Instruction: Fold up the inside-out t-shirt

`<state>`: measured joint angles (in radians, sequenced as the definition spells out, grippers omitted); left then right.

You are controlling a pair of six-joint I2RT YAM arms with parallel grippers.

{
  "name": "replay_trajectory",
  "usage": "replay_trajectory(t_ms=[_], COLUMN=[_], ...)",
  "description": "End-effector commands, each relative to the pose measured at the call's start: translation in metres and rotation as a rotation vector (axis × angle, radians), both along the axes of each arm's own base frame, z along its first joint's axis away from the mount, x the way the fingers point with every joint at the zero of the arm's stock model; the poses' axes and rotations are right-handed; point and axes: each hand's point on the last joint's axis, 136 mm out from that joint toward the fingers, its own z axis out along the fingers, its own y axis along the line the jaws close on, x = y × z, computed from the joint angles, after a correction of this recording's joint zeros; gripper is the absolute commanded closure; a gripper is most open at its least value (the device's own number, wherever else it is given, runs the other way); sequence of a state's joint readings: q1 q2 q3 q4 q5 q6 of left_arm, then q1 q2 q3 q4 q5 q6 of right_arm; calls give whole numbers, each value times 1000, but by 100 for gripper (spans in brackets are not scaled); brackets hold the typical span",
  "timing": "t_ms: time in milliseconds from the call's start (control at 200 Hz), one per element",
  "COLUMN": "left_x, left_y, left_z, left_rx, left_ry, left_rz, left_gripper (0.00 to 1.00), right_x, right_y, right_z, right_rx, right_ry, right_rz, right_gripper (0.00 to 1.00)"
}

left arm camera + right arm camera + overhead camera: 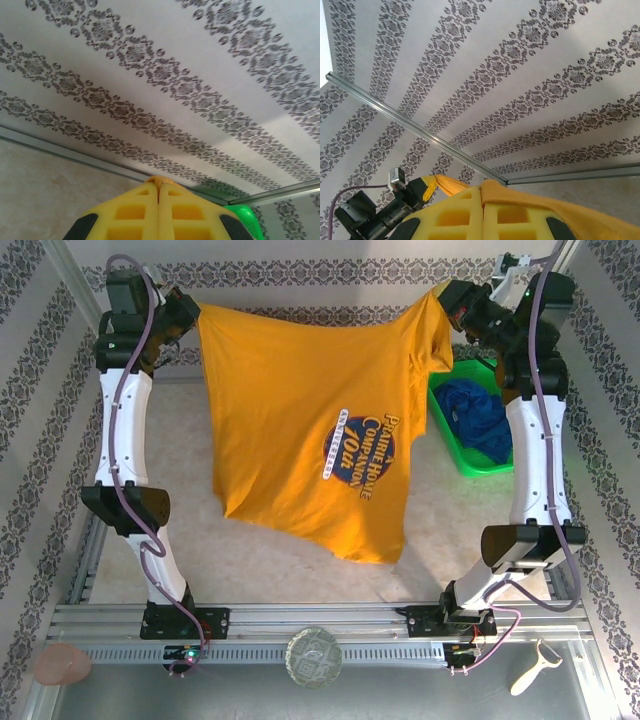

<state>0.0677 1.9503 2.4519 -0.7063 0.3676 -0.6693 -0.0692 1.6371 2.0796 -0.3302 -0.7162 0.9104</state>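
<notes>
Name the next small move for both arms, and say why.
Probably lower both together, laying the t-shirt flat on the table: it hangs spread between the left end effector and right end effector, both shut on its upper edge.

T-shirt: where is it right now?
Top view, centre: the t-shirt hangs spread between the left tool and right tool, just left of the green bin.
</notes>
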Motion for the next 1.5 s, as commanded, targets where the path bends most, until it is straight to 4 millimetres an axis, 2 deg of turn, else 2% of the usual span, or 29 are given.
replay_trajectory(t_ms=[0, 95, 140, 220, 290, 315, 355, 425, 510, 540, 610, 704, 719, 764, 784, 809, 859, 924, 1009, 1074, 1159, 1269, 1334, 1414, 1494], left_x=[-58, -68, -71, -71, -71, -75, -77, -83, -92, -96, -104, -115, -116, -120, -122, -124, -129, -136, -147, -158, -176, -208, -227, -252, -273], left_y=[-1, -4, -5, -6, -7, -9, -10, -10, -6, -4, 1, 4, 5, 5, 5, 6, 8, 12, 8, 0, -15, -56, -87, -128, -160], left_z=[109, 114, 109, 87, 52, 46, 21, -31, -94, -117, -160, -199, -203, -212, -215, -217, -217, -213, -209, -211, -223, -245, -260, -283, -309], left_rx=[-13, -12, -6, 9, 1, -5, -14, -16, 14, 26, 41, 44, 46, 51, 54, 58, 71, 92, 95, 57, -9, -10, 35, 72, 102], left_ry=[-263, -271, -252, -195, -135, -133, -97, -23, 76, 115, 189, 248, 255, 270, 274, 279, 281, 280, 283, 288, 319, 383, 413, 461, 509], left_rz=[-2, -13, -16, -28, -37, -43, -45, -43, -34, -28, -19, -32, -34, -43, -45, -48, -46, -43, -58, -82, -116, -204, -260, -344, -401], left_gripper=[100, 100, 100, 100, 100, 100, 100, 100, 100, 99, 86, 71, 69, 63, 60, 58, 54, 49, 46, 46, 46, 46, 45, 44, 44], right_x=[-62, -72, -80, -88, -100, -104, -111, -121, -133, -137, -148, -166, -169, -182, -187, -194, -204, -203, -190, -170, -144, -121, -111, -100, -89], right_y=[6, 10, 15, 27, 45, 53, 69, 98, 139, 158, 199, 258, 270, 302, 314, 326, 336, 322, 279, 230, 157, 71, 34, 9, 2], right_z=[91, 97, 98, 88, 75, 66, 51, 10, -58, -92, -167, -264, -277, -308, -321, -330, -329, -314, -297, -303, -328, -367, -387, -404, -416], right_rx=[-36, -33, -37, -46, -62, -75, -97, -144, -218, -241, -302, -368, -368, -374, -385, -393, -398, -412, -446, -465, -440, -434, -411, -392, -421], right_ry=[-276, -288, -295, -286, -277, -270, -253, -202, -118, -73, 16, 132, 148, 214, 245, 264, 253, 221, 201, 250, 375, 523, 602, 662, 695], right_rz=[-2, 13, 22, 40, 69, 79, 100, 130, 159, 182, 223, 301, 332, 447, 490, 536, 577, 545, 452, 330, 153, -57, -140, -194, -199], right_gripper=[100, 100, 100, 100, 100, 100, 100, 100, 100, 100, 100, 100, 94, 65, 55, 49, 44, 39, 36, 34, 30, 23, 23, 22, 22])
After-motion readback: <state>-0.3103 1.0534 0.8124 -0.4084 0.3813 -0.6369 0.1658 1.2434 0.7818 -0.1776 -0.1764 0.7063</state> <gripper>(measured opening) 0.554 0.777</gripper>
